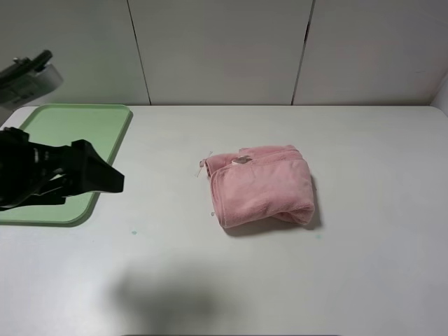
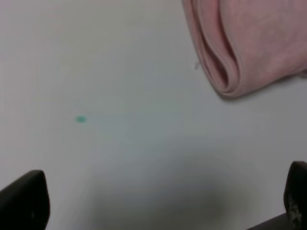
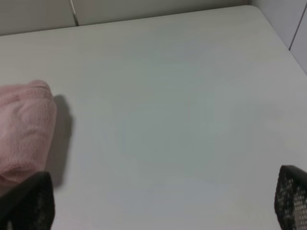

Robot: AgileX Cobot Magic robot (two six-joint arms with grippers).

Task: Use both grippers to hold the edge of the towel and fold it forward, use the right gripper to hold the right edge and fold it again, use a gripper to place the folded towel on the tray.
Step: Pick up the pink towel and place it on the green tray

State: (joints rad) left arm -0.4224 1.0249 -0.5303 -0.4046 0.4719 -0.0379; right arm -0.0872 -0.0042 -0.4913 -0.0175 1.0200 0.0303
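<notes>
I'm looking down on a plain white table [image 1: 231, 280] backed by pale wall panels [image 1: 217, 49], with a grey fixture [image 1: 28, 78] poking in at the far left edge. At the left end of the table lies the light green tray [image 1: 77, 126], flat and with nothing resting in it that I can see. The left gripper [image 1: 105, 178] hangs over the tray's near right corner, a black bulk pointing toward the middle of the table; I cannot tell from above whether it touches the rim. Its wrist camera shows both black fingers [image 2: 24, 201] at opposite corners of the picture with bare table between them, so the jaws stand wide apart and hold nothing. Just beyond the tray's corner a small green speck [image 1: 133, 232] marks the table. Near the middle, a little to the right, sits the pink towel [image 1: 262, 185], folded into a thick, roughly square bundle, well apart from the tray. A small tag [image 1: 241, 160] lies on top near its far edge, and the left wrist view shows its stacked layers curling round at one corner. The right gripper [image 3: 160, 206] is out of the overhead picture; its own camera shows the two fingertips [image 3: 292, 201] spread wide over bare table, gripping nothing, with the towel's edge beside one of them.
</notes>
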